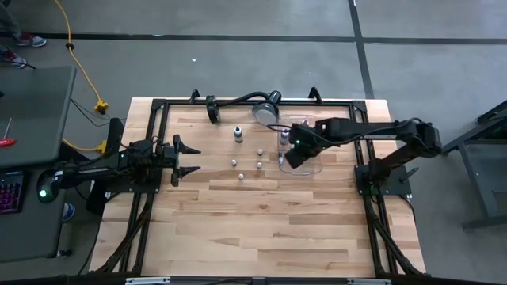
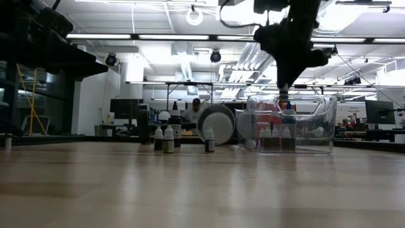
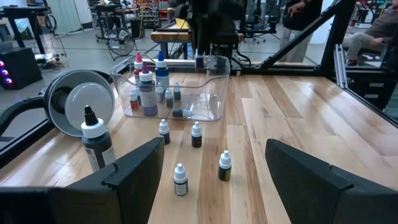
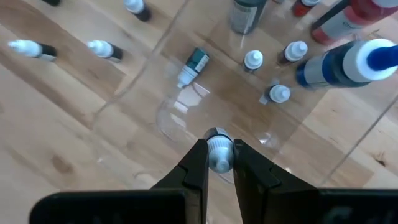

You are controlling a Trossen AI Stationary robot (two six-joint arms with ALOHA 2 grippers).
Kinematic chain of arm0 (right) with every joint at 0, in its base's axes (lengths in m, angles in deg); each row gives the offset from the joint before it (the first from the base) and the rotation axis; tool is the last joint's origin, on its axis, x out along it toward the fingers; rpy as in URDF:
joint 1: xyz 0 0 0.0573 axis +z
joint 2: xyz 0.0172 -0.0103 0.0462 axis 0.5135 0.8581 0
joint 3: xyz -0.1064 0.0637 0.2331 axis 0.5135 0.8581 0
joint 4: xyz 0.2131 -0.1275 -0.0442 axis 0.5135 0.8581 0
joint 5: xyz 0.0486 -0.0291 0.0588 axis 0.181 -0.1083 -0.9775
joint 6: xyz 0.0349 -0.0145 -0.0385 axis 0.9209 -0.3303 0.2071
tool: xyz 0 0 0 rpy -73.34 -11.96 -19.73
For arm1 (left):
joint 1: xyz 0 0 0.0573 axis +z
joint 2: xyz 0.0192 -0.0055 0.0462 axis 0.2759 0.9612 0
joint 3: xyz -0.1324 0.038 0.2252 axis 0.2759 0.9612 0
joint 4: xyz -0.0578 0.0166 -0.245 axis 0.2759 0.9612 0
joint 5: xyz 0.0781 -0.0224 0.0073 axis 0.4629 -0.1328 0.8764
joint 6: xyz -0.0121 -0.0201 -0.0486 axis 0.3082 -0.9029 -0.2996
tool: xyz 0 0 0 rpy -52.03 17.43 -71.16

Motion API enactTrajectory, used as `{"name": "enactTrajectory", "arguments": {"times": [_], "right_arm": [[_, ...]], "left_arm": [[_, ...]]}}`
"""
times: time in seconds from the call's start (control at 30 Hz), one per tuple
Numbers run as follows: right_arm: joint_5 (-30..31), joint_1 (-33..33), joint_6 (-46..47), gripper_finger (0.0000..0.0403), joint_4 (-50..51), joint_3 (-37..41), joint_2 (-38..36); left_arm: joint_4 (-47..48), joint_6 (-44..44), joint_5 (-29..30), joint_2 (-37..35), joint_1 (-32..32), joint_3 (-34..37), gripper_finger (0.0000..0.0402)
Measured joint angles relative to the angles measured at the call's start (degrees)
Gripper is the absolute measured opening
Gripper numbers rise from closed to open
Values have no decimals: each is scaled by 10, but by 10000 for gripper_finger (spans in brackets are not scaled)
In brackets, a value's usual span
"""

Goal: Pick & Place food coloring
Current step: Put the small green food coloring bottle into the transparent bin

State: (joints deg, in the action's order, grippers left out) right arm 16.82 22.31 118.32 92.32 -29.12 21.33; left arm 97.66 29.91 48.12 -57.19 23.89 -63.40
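Several tiny white-capped food coloring bottles [image 1: 259,165] stand upright on the wooden table [image 1: 261,229], seen closer in the left wrist view [image 3: 196,134]. More stand in the clear plastic tray [image 1: 310,162], and one lies on its side [image 4: 193,65]. My right gripper [image 1: 287,158] hangs over the tray's left end [image 4: 168,118], shut on one small bottle [image 4: 219,152]. In the low view it [image 2: 283,95] stands above the tray [image 2: 316,126]. My left gripper [image 1: 190,158] waits open at the table's left side, nothing between its fingers [image 3: 140,165]. My right gripper pinches a small bottle by its white ribbed cap [image 4: 218,142] between its two fingertips. The fingers come from above, pointing steeply down. The bottle hangs upright below them, clear of the tray floor; the cap hides its body.
A round silver lamp head [image 1: 267,109] on a black gooseneck lies at the table's far edge, beside the tray. A larger black dropper bottle [image 3: 96,140] stands near it. Tall bottles [image 3: 160,68] fill the tray's far part. Bare wood stretches toward the near edge.
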Motion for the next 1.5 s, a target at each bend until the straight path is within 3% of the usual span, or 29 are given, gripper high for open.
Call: {"name": "enactTrajectory", "arguments": {"times": [0.33,0.67,1.0,1.5], "right_arm": [[-17,-20,-24,44,-28,0,73],[32,-42,-21,44,-56,1,111],[38,-46,6,44,-155,66,113],[46,-53,1,44,-219,78,130]], "left_arm": [[0,0,0,0,0,0,278],[0,0,0,0,0,0,278],[0,0,0,0,0,0,278],[0,0,0,0,0,0,278]]}}
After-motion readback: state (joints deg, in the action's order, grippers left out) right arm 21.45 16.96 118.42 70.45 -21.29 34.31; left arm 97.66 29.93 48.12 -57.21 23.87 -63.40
